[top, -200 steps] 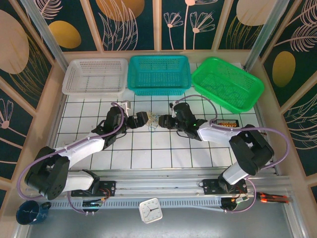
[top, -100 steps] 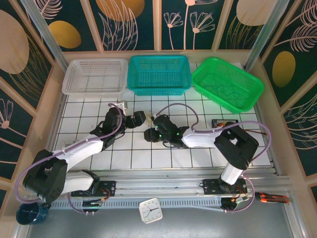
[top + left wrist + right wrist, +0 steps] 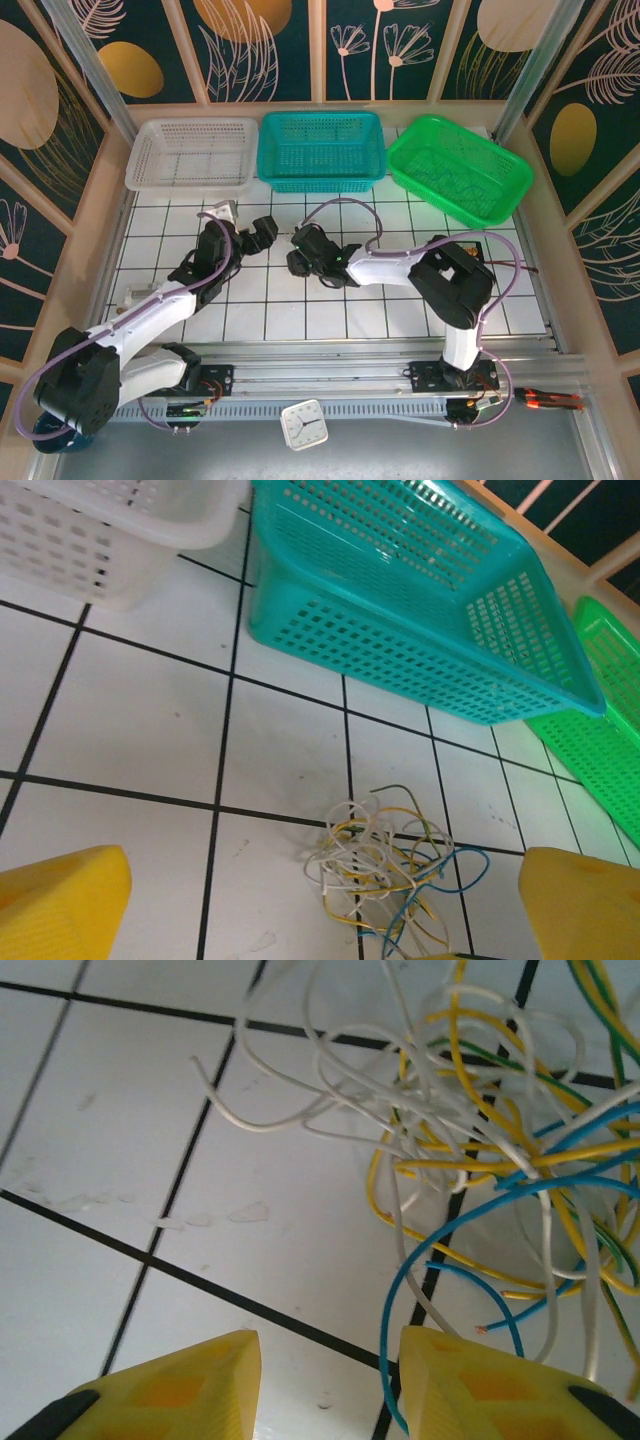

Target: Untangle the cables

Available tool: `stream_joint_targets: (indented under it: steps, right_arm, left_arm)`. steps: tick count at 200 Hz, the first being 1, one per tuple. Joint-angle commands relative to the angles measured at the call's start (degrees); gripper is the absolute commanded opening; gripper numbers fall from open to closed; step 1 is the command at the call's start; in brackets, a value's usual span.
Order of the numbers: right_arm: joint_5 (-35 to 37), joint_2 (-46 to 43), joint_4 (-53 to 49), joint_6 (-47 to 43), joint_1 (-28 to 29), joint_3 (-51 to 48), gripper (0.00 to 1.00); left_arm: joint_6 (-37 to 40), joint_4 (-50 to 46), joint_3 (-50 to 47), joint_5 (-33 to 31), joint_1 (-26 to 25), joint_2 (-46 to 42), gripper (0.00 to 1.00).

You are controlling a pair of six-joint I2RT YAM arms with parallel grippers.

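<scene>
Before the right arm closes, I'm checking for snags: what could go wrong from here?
The right gripper stands open over mostly bare table, with the cables off to one side; closing may pinch just the blue loop, or nothing. The strands interweave, so pulling one may drag the whole tangle. The left gripper is open and holds nothing to anchor it.

The tiled table (image 3: 300, 315) bears a white basket (image 3: 188, 180), a teal basket (image 3: 320, 180) and a green basket (image 3: 460, 170) in a row.

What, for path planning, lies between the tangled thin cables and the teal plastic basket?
In the left wrist view, bare white gridded table separates cables from basket.
</scene>
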Motion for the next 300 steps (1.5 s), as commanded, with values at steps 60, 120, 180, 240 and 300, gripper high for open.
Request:
stream_joint_targets:
  steps: [60,120,180,240,300]
  right_arm:
    - [6.63,2.86,-2.43,-1.6,0.4,2.21,0.36]
    - [8.15,2.24,-2.85,-2.36,0.39,2.1,0.0]
    - [0.37,-11.74,-2.72,-2.17,0.01,-0.11,0.0]
    - [-10.28,-24.48,0.06,0.89,-4.52,-2.55,0.0]
    - [-16.41,-31.58,0.73,2.63,-7.61,-2.89,0.0]
  left_arm:
    - [-6.56,4.48,-3.92,-1.99,0.7,-2.08,0.99]
    - [-4.71,4.87,-3.52,-1.02,0.7,-2.18,0.99]
    - [-1.29,5.62,-1.98,2.35,0.7,-1.44,0.99]
    - [0.97,9.18,-2.69,7.32,0.7,-1.11,0.99]
    - [1.76,11.38,-3.03,11.47,0.7,0.45,0.99]
